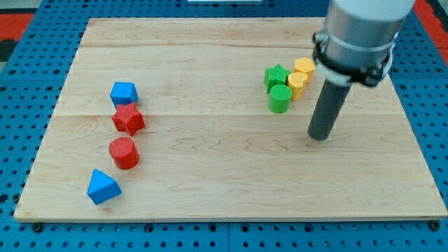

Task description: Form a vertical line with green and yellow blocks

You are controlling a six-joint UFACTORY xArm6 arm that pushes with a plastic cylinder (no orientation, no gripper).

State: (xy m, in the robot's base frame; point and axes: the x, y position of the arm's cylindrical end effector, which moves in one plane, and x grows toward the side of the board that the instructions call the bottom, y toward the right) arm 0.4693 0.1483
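Our green star (276, 75), green cylinder (280, 99) and two yellow blocks (304, 68) (297, 85) sit bunched, touching, at the view's upper right. My tip (320, 137) rests below and right of the cylinder, apart; we have no fingers. We judge a push could scatter these smooth, ribbed plastic pieces across the pale wooden surface (224, 182).

No readable text, label, brand, number or sign anywhere.

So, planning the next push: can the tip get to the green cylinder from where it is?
Probably yes. My tip sits to the view's right of and below the green cylinder, with only bare board between them.
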